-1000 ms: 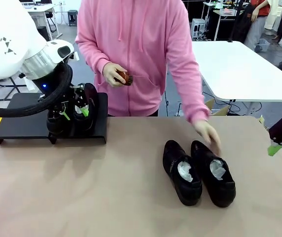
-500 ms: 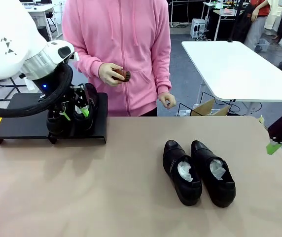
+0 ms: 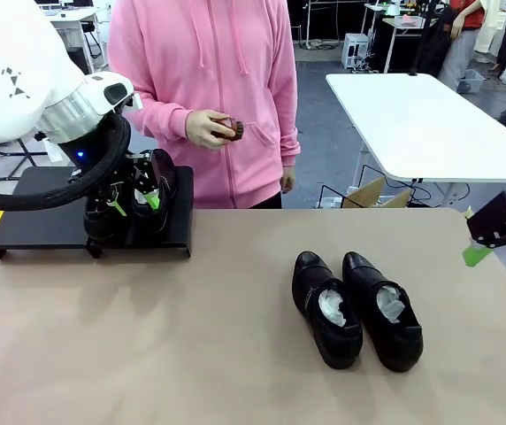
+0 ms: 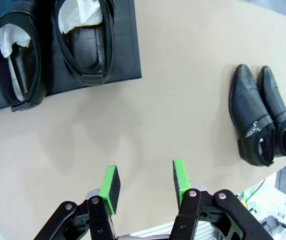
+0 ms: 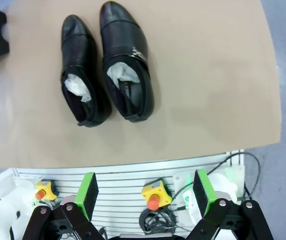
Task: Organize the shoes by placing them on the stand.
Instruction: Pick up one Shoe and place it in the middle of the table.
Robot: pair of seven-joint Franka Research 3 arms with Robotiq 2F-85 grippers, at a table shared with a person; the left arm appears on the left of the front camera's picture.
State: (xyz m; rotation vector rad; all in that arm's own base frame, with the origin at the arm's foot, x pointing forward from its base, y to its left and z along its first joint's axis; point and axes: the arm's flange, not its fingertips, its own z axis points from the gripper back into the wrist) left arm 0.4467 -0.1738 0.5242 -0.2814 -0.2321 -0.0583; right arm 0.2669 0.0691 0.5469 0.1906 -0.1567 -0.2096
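Where the front view looks across the table (image 3: 191,372), the stand (image 3: 49,232) sits far left. Two black dress shoes (image 3: 160,188) rest on its right end, partly behind the left gripper (image 3: 134,204). A second pair (image 3: 355,308) lies on the table right of centre. The right gripper (image 3: 492,232) hangs at the right edge. A person's hand (image 3: 202,129) holds a small brown brush (image 3: 232,132).

Left wrist view: green pads (image 4: 112,187) apart, nothing between; both paper-stuffed shoes side by side on the stand.

Right wrist view: fingers (image 5: 88,192) spread wide, empty; second pair on the table beyond.

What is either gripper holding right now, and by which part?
Nothing. The left gripper and the right gripper both hang empty, fingers apart.
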